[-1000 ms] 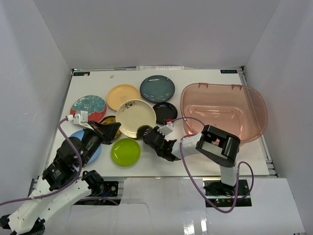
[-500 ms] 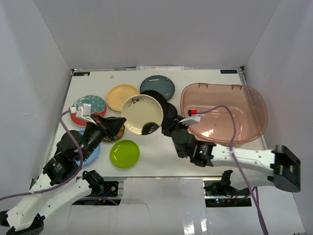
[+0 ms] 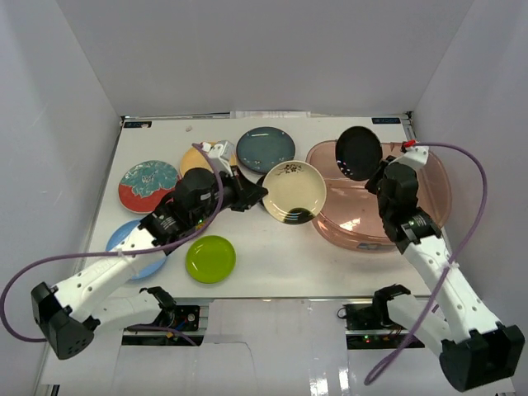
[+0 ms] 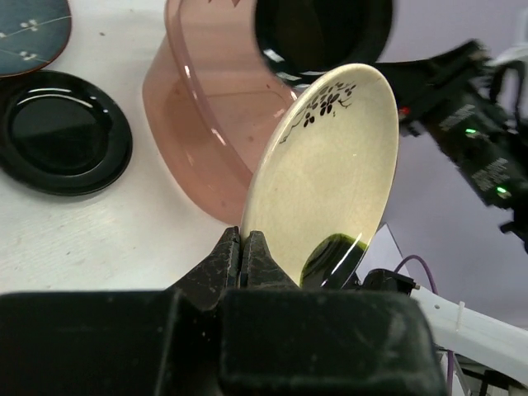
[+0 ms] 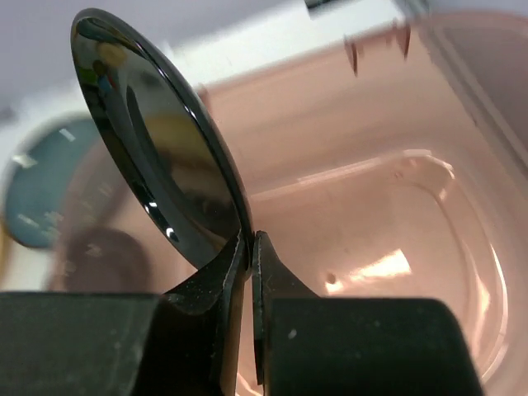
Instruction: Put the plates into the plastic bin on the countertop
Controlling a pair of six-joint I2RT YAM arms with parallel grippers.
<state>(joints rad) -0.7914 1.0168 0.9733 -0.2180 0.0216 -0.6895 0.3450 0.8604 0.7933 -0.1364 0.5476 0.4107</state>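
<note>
My left gripper [image 3: 254,196] is shut on the rim of a cream plate [image 3: 294,190] with a dark floral mark, held tilted in the air just left of the translucent pinkish plastic bin [image 3: 421,169]; the wrist view shows the cream plate [image 4: 326,177] pinched between my jaws, the left gripper [image 4: 245,247]. My right gripper [image 3: 381,175] is shut on a black plate [image 3: 358,153], held upright over the bin's left part; the black plate [image 5: 157,157] and right gripper [image 5: 251,247] show above the bin floor [image 5: 396,239]. The bin holds no plates that I can see.
On the white countertop [image 3: 272,260] lie a dark teal plate [image 3: 266,148], a yellow-orange plate [image 3: 196,158] partly under my left arm, a red-and-teal patterned plate [image 3: 148,186], a light blue plate [image 3: 124,243], a lime green plate [image 3: 210,257] and a black plate [image 4: 62,132].
My left gripper has carried the cream plate right, up to the bin's left wall. My right gripper has swung right and back with the black plate, now over the bin.
</note>
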